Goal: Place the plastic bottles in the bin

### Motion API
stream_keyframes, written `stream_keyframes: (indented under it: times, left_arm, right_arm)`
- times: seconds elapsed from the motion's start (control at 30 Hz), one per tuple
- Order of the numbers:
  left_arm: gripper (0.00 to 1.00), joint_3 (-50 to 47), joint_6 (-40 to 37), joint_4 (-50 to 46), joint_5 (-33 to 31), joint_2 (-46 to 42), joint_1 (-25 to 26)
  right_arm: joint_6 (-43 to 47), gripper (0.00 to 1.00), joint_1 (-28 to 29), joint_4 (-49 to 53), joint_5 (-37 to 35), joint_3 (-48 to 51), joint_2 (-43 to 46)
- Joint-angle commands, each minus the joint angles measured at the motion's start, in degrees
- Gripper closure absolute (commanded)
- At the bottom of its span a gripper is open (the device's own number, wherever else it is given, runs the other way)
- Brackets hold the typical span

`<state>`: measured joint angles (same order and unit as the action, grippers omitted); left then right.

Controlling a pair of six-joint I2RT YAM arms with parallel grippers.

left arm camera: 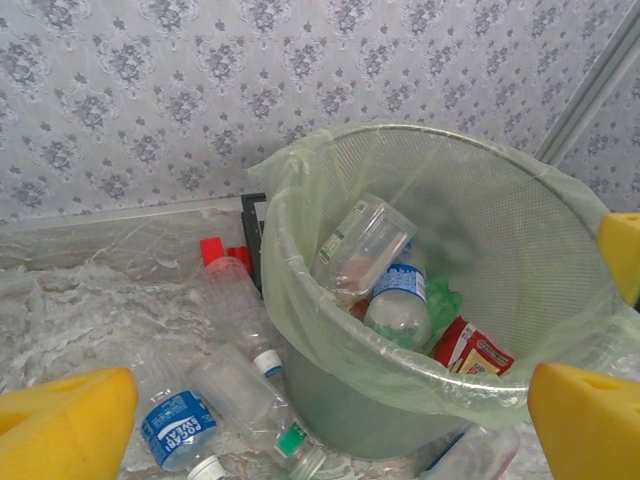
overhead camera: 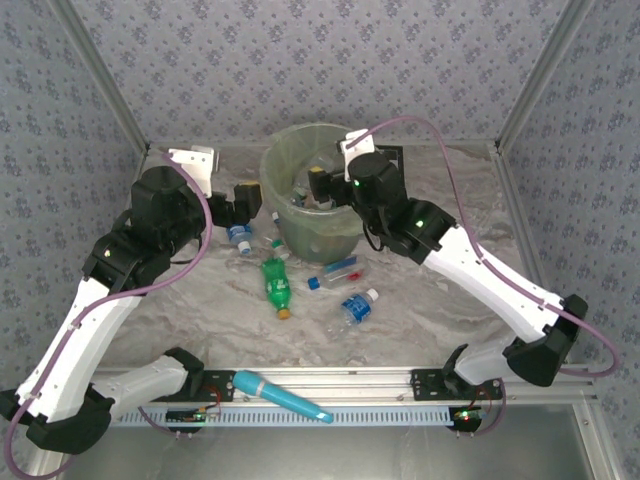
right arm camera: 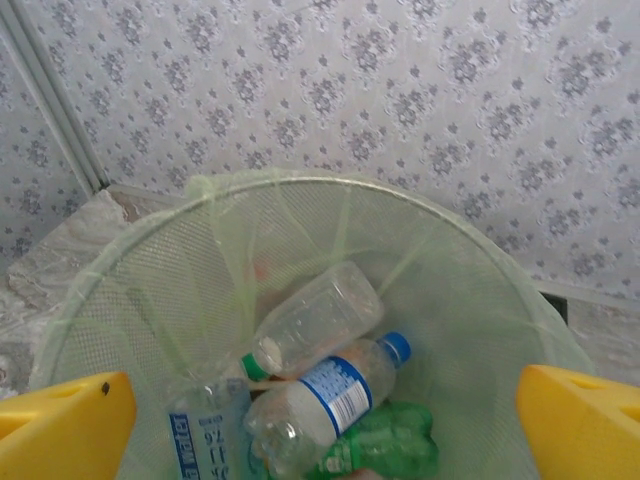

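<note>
Hovering over bin point(right arm camera: 170, 290), right claw point(right arm camera: 320, 425) wide open, empty, left claw point(left arm camera: 330, 430) open

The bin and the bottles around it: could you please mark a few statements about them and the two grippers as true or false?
1. The bin holds several bottles. True.
2. The green bottle with the orange cap stands upright. False: it lies on its side on the table, in front of the bin.
3. The right gripper hangs open over the bin. True.
4. The left gripper is shut on a bottle. False: it is open and holds nothing.
</note>
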<state>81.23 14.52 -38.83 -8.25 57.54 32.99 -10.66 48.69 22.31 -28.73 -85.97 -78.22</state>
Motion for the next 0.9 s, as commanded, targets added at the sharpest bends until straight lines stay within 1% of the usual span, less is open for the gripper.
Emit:
stream_keyframes:
  times: [0.0,0.13,0.2,0.33,0.47,0.5,0.73,0.87]
  left_arm:
    - [0.0,-0.3,1.8,1.6,4.1,0.9,-0.2]
    - [0.0,-2.0,4.0,3.1,9.3,2.4,-0.2]
    - [0.0,-3.0,4.7,3.2,11.6,3.0,-0.1]
    - [0.0,-5.1,5.5,3.5,14.1,3.3,0.0]
    - [0.0,-6.3,4.8,3.3,15.3,3.3,0.0]
    - [0.0,-6.3,4.4,3.0,15.4,3.2,0.0]
    - [0.0,-6.9,2.6,1.6,16.0,2.1,0.0]
    - [0.0,-8.2,2.7,1.3,16.9,1.1,0.0]
  right_arm:
    - [-5.7,0.01,-0.2,8.2,-2.9,-1.0,4.4]
    - [-12.9,0.01,-1.1,16.4,-4.1,2.8,8.9]
    - [-16.9,0.01,-1.2,19.1,-6.6,5.2,11.7]
    - [-24.7,0.01,-1.0,24.3,-7.1,10.8,16.8]
    - [-35.6,0.01,0.4,29.3,-7.1,17.1,20.4]
    - [-38.5,0.01,1.1,30.1,-6.8,20.0,20.9]
    - [-55.9,0.01,6.3,30.1,-4.5,31.3,21.1]
    - [-65.6,0.01,8.7,26.6,-1.5,37.1,19.8]
